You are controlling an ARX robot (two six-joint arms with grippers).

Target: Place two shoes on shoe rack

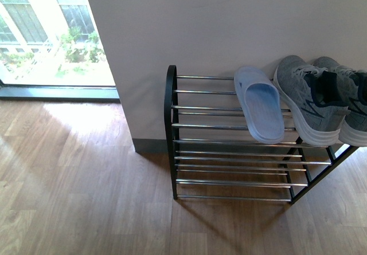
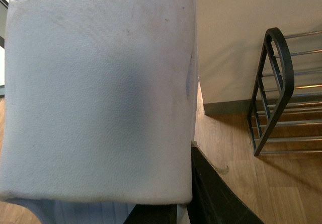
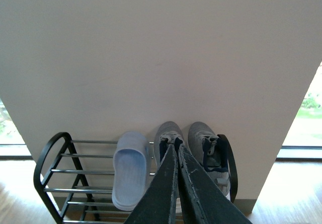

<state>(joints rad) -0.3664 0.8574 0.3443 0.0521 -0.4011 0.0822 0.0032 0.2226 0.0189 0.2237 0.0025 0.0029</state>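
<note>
A pale plaster wall meets warm wood-plank flooring, with a bright window at ten o'clock in the front view; against the wall stands the low shoe rack of black metal side frames and thin shiny silver rods (image 1: 229, 126); on its top tier one plain light-blue rubber open-toe slide (image 1: 259, 103) lies heel outward near the middle, and just beside it at three o'clock sit two grey knit sneakers with white soles and dark navy collars (image 1: 312, 97), side by side and running off the picture's edge; the stretch of top tier at nine o'clock of the slide is bare; in the left wrist view a second light-blue rubber slide (image 2: 100, 95) fills most of the picture, its broad strap facing the camera, and the left gripper (image 2: 201, 194) looks closed on it, though both dark fingers show only in part; the rack's black end frame stands well apart at three o'clock; the right gripper (image 3: 177, 148) hovers before the sneakers with its jaws pressed together, holding nothing; I judge the sneakers and first slide done, the matching slide being carried; the next move calls for swinging the left arm over the bare rods and setting the slide down flat beside its partner.
</note>
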